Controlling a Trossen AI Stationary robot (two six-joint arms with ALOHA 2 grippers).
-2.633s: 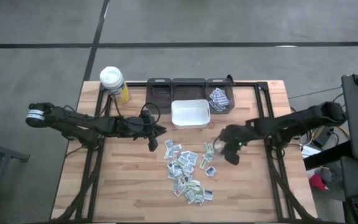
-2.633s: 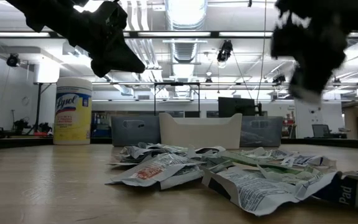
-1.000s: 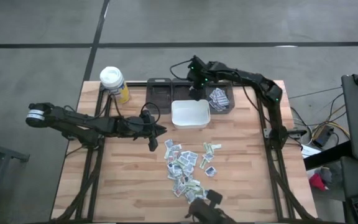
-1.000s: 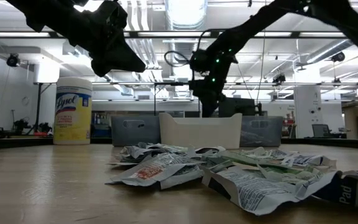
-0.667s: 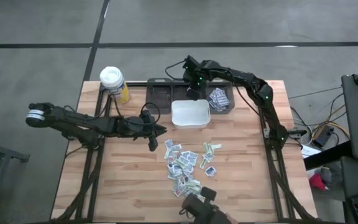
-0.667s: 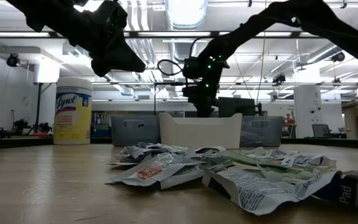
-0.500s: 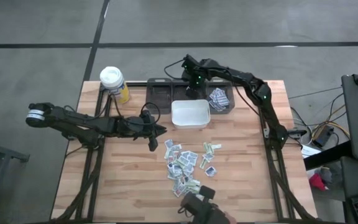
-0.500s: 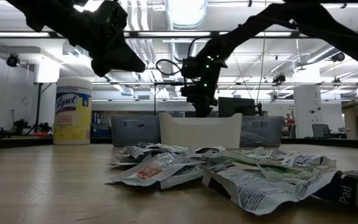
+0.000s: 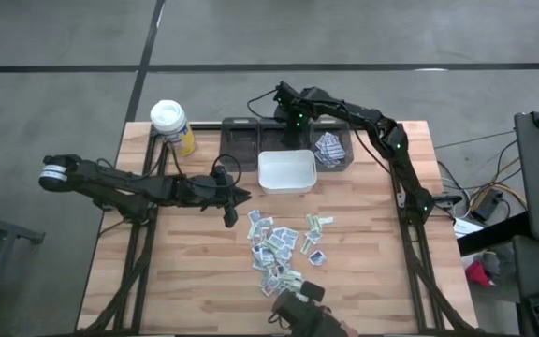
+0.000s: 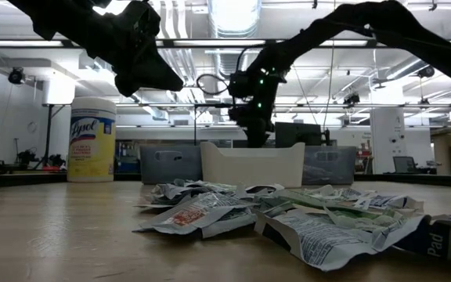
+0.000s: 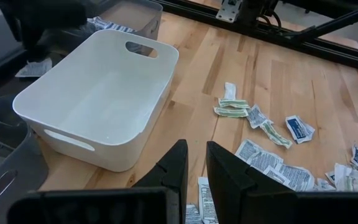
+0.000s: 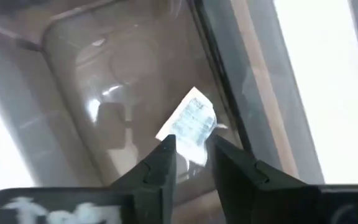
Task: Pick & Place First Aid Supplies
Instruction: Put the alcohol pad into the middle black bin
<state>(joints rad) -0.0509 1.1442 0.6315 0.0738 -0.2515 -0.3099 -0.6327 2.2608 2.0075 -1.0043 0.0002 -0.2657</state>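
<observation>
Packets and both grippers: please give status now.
Right gripper above middle grey bin, packet just beyond fingertips. Left gripper empty above table, near white bin. Nothing blocking.

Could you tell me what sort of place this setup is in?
Probably a robotics lab or workshop: a wooden table with two mounted arms, an open ceiling with exposed ducts, and desks with monitors behind.

1. The worktop (image 9: 185, 271) is seen as pale wood with a visible grain.
2. The packets (image 9: 284, 251) are shown white-grey, some printed in green, red or blue.
3. The tub (image 9: 286, 172) is plain white.
4. The three bins (image 9: 241, 137) behind it are seen in smoky grey, see-through plastic.
5. The canister (image 9: 170, 125) is yellow, capped in white.
6. Both arms are dark.
</observation>
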